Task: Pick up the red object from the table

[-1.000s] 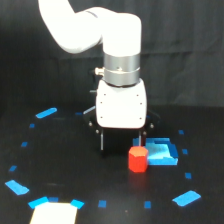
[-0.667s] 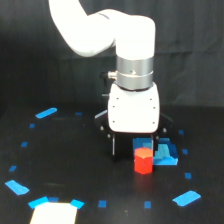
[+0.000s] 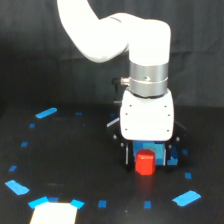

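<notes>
The red object (image 3: 145, 162) is a small stubby red block standing on the black table (image 3: 75, 165), in the lower middle of the exterior view. My gripper (image 3: 147, 155) hangs from the white arm directly over it, with a dark finger (image 3: 128, 154) on its left and another on its right. The block stands between the fingers, on the table. The fingers look spread wider than the block, with no clear contact. A bright blue patch (image 3: 161, 152) lies right behind the block, partly hidden by the gripper.
Small blue tape marks ring the table, such as one at the back left (image 3: 46, 113) and one at the front right (image 3: 186, 198). A pale sheet (image 3: 54, 214) lies at the front left edge. A dark curtain closes the back.
The arm has moved toward the exterior view's right and down, from beside the block to straddling it. The block has moved slightly to the right.
</notes>
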You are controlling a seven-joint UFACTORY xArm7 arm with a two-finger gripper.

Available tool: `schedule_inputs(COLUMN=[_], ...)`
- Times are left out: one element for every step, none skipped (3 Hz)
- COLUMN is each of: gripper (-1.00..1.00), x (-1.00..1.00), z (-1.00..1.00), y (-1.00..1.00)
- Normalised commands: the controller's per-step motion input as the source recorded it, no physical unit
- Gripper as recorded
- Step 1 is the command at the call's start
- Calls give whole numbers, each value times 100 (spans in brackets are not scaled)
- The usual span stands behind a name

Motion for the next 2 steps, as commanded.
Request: schedule_inputs(gripper=[-96,-100], x=[21,55], z=[11,5], y=[34,36])
